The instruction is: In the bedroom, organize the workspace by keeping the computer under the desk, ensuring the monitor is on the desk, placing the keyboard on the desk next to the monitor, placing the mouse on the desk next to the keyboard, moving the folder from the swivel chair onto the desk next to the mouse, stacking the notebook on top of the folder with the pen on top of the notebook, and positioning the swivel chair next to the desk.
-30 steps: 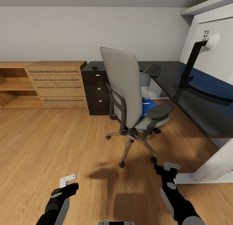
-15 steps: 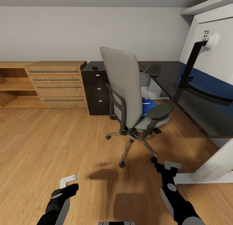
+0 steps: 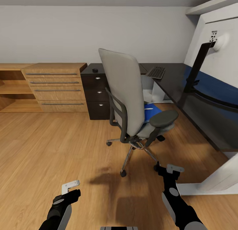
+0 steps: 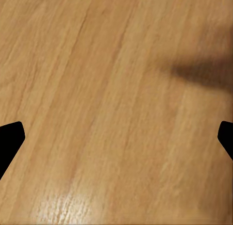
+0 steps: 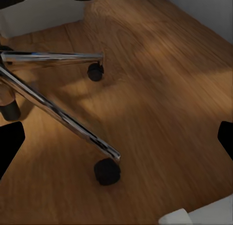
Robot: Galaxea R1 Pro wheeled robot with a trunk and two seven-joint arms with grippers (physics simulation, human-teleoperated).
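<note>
Both arms hang low near the robot, forearms reaching forward over the wooden plank floor (image 3: 49, 147). The left gripper (image 3: 70, 186) hovers above bare boards with its black fingertips (image 4: 8, 140) spread wide, holding nothing. The right gripper (image 3: 172, 170), likewise released and empty, sits just near the chrome base of the grey upholstered swivel chair (image 3: 125, 91), looking onto its casters. The flat bright blue folder (image 3: 151, 110) lies on the chair seat. Farther off, the long black desk (image 3: 172, 79) carries the slim black keyboard (image 3: 156, 71) and the black drawer cabinet the small black mouse (image 3: 95, 70).
</note>
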